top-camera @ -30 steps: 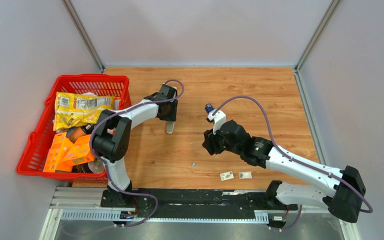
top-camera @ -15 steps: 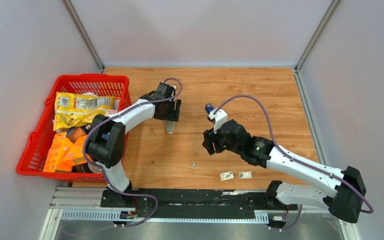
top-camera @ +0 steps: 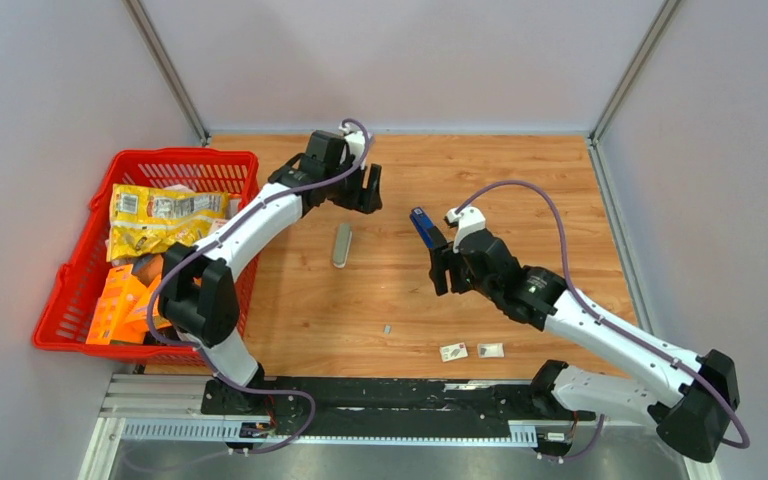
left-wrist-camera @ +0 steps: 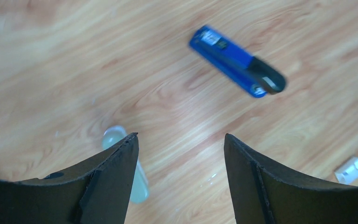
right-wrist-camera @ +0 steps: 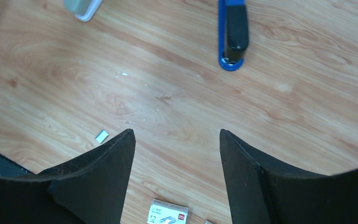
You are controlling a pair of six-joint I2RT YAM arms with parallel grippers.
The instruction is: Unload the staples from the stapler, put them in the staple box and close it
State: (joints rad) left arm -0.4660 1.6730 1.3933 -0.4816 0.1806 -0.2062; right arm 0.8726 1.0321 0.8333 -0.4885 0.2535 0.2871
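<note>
Both grippers have let go and drawn back, jaws spread and empty. The stapler (right-wrist-camera: 233,35) lies on the surface (top-camera: 520,180) ahead of the right gripper (right-wrist-camera: 175,135), and a grey piece (top-camera: 341,245) lies beneath the left gripper (left-wrist-camera: 181,140). A loose staple (right-wrist-camera: 101,136) sits beside the right gripper, but the unloading of the blue stapler has yet to start.

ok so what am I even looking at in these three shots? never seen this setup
Two robot arms, bolted at the near edge of a wooden table. The wide picture comes from a fixed camera above and behind them: left arm on the left, right arm on the right. The other two come from a camera on each wrist, looking down past that arm's own dark jaws. On the table lie a blue stapler, a pale oblong piece, a tiny grey strip that looks like staples, and two small boxes. A red basket of snack packs sits at the left. Both sets of jaws are open and hold nothing.
</note>
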